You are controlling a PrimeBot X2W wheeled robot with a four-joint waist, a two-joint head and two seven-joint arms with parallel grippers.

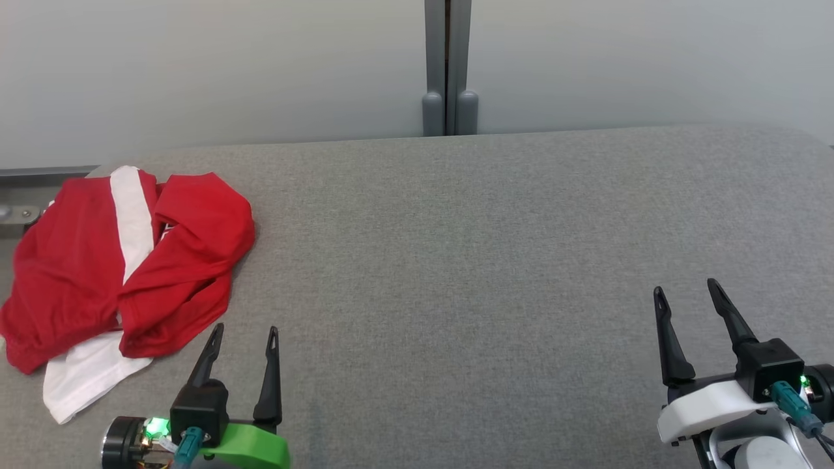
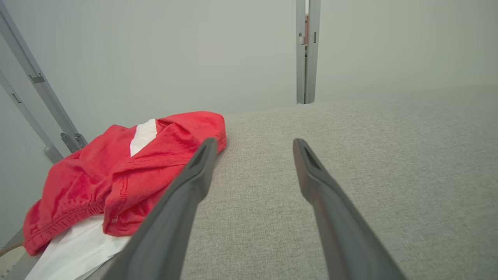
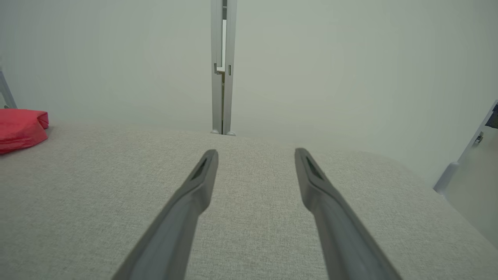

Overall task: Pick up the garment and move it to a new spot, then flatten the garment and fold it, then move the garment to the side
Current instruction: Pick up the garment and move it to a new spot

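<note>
Head view: hovering over the tabletop (image 1: 456,260), holding both jaws wide open and empty, likely getting ready for grabbing the crumpled garment (image 1: 186,260).

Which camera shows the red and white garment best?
Head view: nearly the whole crumpled garment shows from above. Left wrist view has it partly behind a finger; right wrist view catches a red corner.

Before me stretches a table (image 1: 469,260) covered in grey woven fabric, its far corners rounded. On it, at my left toward the far corner, lies one crumpled red garment (image 1: 182,260) with a white stripe. A white part spreads flat on the fabric beneath the red folds, on the side nearest me.
</note>
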